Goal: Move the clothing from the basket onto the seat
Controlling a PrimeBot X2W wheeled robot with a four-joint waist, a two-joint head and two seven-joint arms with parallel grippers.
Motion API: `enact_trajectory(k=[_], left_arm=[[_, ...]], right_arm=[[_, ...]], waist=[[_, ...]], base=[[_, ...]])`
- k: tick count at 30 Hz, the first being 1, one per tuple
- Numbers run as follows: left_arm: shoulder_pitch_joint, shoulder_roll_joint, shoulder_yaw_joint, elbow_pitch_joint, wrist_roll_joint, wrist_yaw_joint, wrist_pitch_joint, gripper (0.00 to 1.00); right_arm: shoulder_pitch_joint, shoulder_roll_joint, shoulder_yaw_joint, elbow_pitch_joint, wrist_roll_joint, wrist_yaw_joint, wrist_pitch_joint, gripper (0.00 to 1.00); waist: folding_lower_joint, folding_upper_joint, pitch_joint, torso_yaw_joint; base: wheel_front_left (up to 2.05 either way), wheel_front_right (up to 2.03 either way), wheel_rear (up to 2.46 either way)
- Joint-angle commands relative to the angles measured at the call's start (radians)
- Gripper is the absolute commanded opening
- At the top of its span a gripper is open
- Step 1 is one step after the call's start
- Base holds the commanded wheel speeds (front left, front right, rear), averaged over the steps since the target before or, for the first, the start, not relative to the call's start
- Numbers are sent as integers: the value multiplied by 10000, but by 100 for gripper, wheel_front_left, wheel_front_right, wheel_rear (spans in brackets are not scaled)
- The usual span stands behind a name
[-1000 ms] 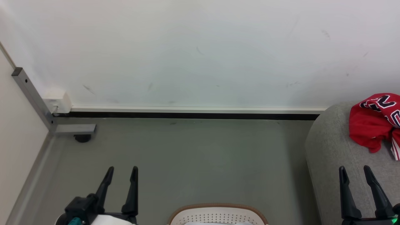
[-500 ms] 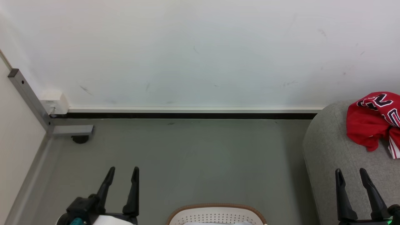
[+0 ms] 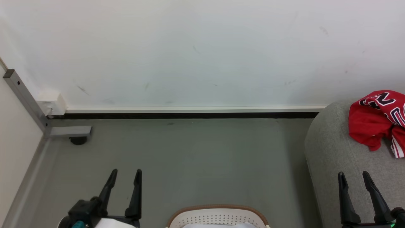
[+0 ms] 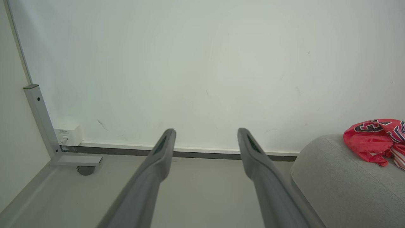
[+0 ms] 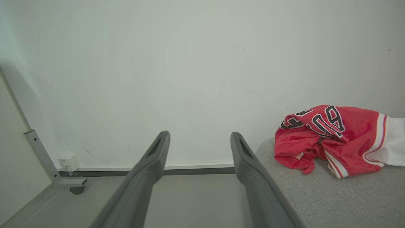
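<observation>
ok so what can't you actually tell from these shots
- Head view: the basket is cut off by the bottom edge, so how much clothing is inside is hidden.
- Head view: the seat and the red jersey run off the right edge.
- Right wrist view: folds crumple the jersey's lettering, unreadable; the white cloth beside it is cut by the right edge.

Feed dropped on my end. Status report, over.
Left gripper and right gripper open, empty. Red jersey lying on seat; pale piece showing in basket. No obstruction seen between them.
</observation>
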Motion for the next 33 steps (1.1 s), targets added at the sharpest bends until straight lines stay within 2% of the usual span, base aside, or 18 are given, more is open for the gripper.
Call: enact_trajectory(k=[1,15,25,33], left_arm=[[-38,7,62,15,187,-30,-5,100],[-169,-24,-141,86,216,-122,-5,100],[-752,36,-477,432,280,-190,-5,100],[-1529,252,-1140,1452,66,-209,2,100]], right_arm=[[-93,-80,-15,45,35,-22,-30,100],[-247,-156,-50,84,26,-22,-31,100],[-771,-286,-88,84,28,-22,-29,100],[-1412,-295,-262,110,120,-22,-19,100]], waist=[[-1,-1,23,-29],[-1,-1,468,-468],[-1,-1,1453,-1114],[-1,-1,2407,-1532]], base=[[0,0,0],[0,0,0],[0,0,0],[0,0,0]])
